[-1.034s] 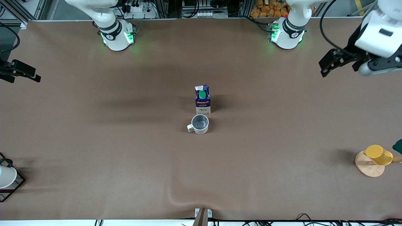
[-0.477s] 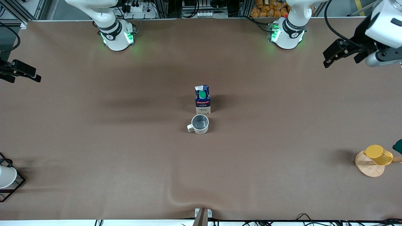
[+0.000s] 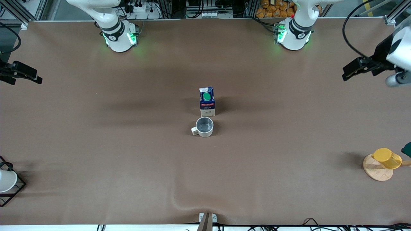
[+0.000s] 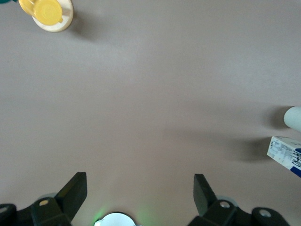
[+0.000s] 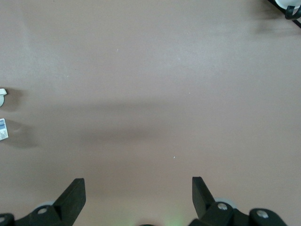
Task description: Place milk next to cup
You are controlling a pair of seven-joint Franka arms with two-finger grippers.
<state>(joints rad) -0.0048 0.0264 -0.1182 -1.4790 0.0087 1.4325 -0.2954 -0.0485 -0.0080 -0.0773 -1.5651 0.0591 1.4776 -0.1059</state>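
Observation:
The milk (image 3: 207,102), a dark blue carton with a green cap, stands upright mid-table. The cup (image 3: 204,126), a beige mug with a grey-blue inside, stands close beside it, nearer to the front camera. My left gripper (image 3: 346,75) is open and empty, up in the air over the left arm's end of the table. Its wrist view (image 4: 140,188) shows the milk (image 4: 286,153) and the cup's rim (image 4: 294,118) at the frame edge. My right gripper (image 3: 38,80) is open and empty over the right arm's end. Its wrist view (image 5: 138,188) shows slivers of the milk (image 5: 3,129) and cup (image 5: 2,97).
A yellow cup (image 3: 387,158) on a wooden disc (image 3: 375,170) sits at the left arm's end, near the front camera. A white cup (image 3: 5,180) in a black wire rack (image 3: 17,189) sits at the right arm's end. The brown cloth has a wrinkle (image 3: 179,202) near the front edge.
My left gripper has drawn away from the middle toward the left arm's end of the table. The milk, the cup and the right arm have not moved.

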